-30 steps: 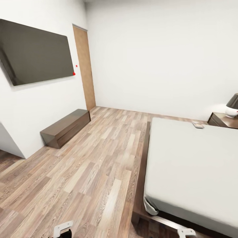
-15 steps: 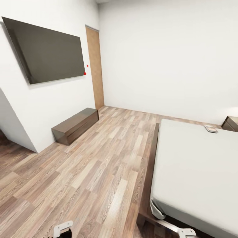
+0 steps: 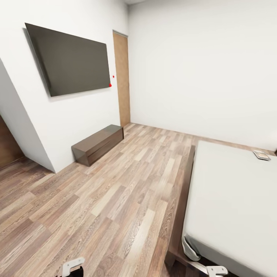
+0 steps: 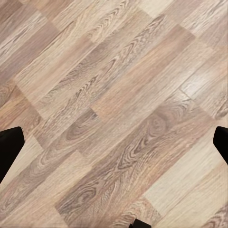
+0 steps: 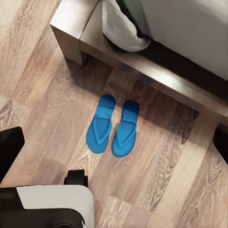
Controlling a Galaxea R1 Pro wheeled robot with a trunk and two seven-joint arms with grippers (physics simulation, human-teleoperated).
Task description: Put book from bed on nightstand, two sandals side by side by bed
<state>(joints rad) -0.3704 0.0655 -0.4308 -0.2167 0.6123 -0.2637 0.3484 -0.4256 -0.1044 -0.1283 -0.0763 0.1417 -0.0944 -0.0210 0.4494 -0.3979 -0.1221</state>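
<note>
Both pincers hang open over glossy wood-plank floor point(image 4: 114, 114), dark fingertips spread wide. Below the right pincer point(image 5: 114, 137), two flat blue sandals point(image 5: 114, 126) lie side by side just off the bed's point(image 3: 234, 200) dark frame corner. A small thin book point(image 3: 262, 155) rests on the smooth off-white mattress's far edge.

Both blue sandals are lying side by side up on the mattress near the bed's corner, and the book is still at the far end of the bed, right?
Not quite: the sandals lie side by side on the wood floor beside the bed frame's corner, as the right wrist view shows. The book is at the mattress's far end.
</note>
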